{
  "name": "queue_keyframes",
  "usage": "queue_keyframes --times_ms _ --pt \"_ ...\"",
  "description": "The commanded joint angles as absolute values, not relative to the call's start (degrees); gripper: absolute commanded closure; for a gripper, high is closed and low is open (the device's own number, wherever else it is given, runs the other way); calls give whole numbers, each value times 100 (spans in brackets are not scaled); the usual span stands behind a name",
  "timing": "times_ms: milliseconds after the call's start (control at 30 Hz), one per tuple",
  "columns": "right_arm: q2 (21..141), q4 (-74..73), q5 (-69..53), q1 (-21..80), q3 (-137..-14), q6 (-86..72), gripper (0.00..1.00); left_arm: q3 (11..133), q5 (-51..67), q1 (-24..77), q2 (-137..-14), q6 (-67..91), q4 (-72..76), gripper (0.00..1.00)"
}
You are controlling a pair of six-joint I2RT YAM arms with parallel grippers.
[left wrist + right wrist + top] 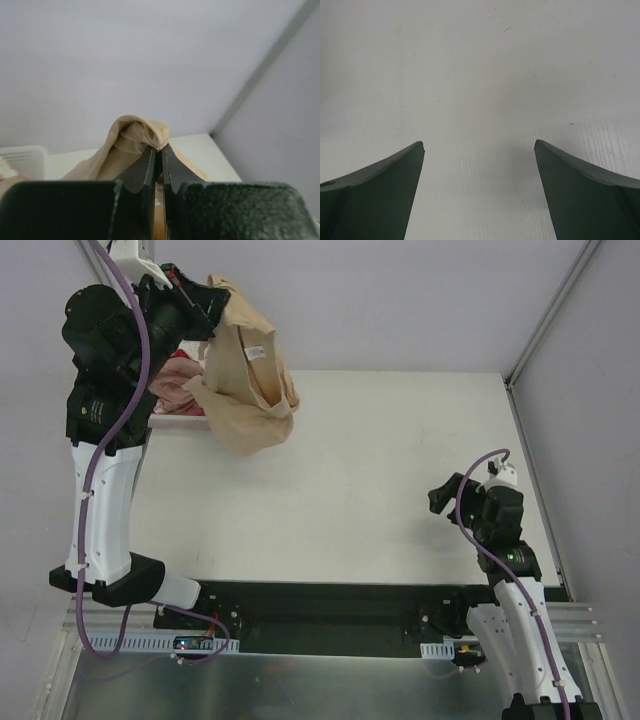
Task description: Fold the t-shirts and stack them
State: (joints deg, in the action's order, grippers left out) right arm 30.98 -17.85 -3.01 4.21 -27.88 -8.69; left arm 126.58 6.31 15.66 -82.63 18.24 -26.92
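Soft tan-beige cloth t-shirt (245, 370) hangs bunched at eleven o'clock, a fold pinched tight in the left gripper (161, 150). The right gripper (479, 145), at four o'clock, stands wide and empty. Likely light, limp cloth: grasp a hem corner.

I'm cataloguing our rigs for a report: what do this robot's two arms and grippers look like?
Both the left arm and right arm have white link shells between bulky black joint housings, each with a purple cable looping along it. The left gripper and right gripper each carry two dark, matte fingers tapering to thin tips.
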Motion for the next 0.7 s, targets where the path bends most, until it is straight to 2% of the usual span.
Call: queue_keyframes --times_ms 0,167,300,467,667 --pt "2988 -1933 -237 396 -3076 -817 3 12674 2459 2029 -8182 2469 -1864 100" --pt "2769 -2188 307 396 -3146 -870 3 12551 3120 3309 -8533 2593 -1565 100" --pt "2575 -2355 641 396 -3155 -940 3 13224 3129 4338 -9357 2233 -1556 100" --pt "2329 -2592 1063 396 -3199 -1010 3 13772 3199 4921 -9905 2083 -1547 100" --pt "2180 -2935 1625 396 -3296 -1116 3 13361 3121 5168 -9915 1882 -1503 100"
